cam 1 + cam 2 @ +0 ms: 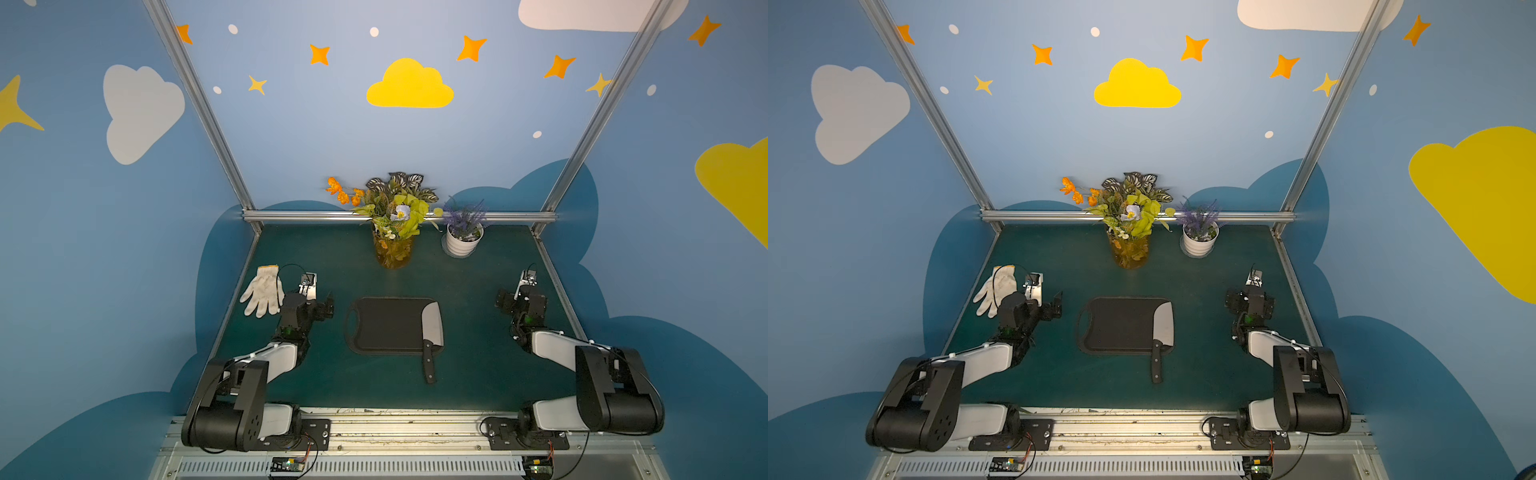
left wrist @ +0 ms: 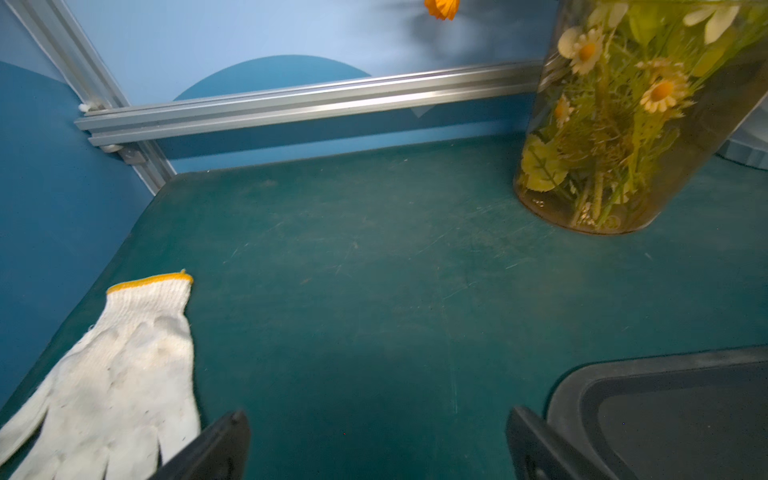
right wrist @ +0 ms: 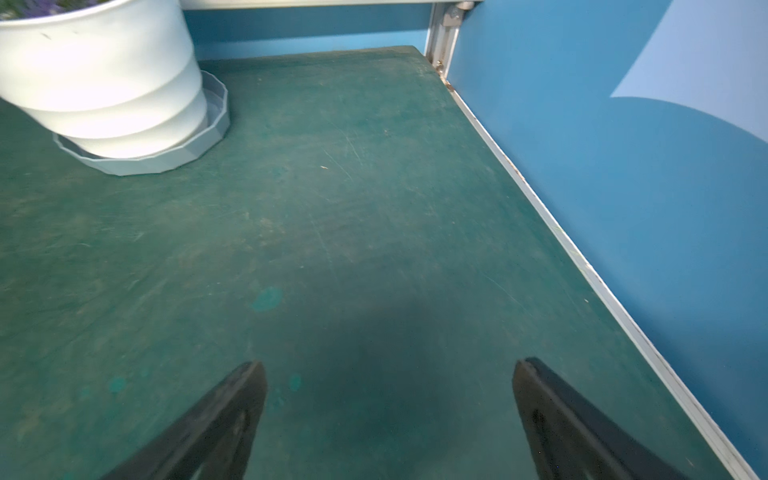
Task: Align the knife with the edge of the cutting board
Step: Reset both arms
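One knife (image 1: 432,328) along cutting board (image 1: 386,324) edge

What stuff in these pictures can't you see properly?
- Glove: in a top view the left arm covers part of it.
- Cutting board: left wrist view shows one corner only; the picture's edge cuts the rest.
- Knife: missing from both wrist views.
- Flower pot: right wrist view cuts off its plant.

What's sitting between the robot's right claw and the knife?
Nothing: in both top views only bare green table lies between the right gripper and the knife.
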You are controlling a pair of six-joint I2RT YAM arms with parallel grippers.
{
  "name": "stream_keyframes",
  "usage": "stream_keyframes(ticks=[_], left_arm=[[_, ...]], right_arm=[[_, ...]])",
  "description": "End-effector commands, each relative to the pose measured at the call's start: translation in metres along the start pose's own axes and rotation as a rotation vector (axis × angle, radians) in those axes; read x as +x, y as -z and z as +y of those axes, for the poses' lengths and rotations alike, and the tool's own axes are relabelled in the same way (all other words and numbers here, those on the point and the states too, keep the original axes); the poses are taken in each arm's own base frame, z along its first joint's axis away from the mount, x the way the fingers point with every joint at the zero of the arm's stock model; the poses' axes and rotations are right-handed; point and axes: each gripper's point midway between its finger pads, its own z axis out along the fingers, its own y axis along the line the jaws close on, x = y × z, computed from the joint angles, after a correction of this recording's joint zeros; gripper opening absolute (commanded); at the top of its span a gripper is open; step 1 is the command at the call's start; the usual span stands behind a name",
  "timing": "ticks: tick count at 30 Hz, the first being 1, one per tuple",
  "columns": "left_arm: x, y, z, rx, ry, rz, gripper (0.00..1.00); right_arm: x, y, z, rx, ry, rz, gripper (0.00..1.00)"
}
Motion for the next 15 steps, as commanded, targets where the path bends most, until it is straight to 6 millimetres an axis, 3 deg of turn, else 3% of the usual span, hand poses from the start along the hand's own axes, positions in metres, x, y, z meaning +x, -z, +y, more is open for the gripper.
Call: stream_keyframes(ticks=[1, 5, 15], left_arm=[[0.0, -0.004, -0.014, 0.072, -0.029, -0.058, 1.0], [0.007, -0.015, -0.029, 0.1, -0.1, -0.074, 1.0], [0.011, -0.027, -0.021, 0.112, -0.045, -0.004, 1.0]], right_arm=[[0.0, -0.003, 0.008, -0.046, -0.011, -0.036, 0.98], [0.002, -0.002, 0.009, -0.053, 0.002, -0.027, 0.98], [0.003, -0.004, 0.009, -0.049, 0.003, -0.021, 0.98]])
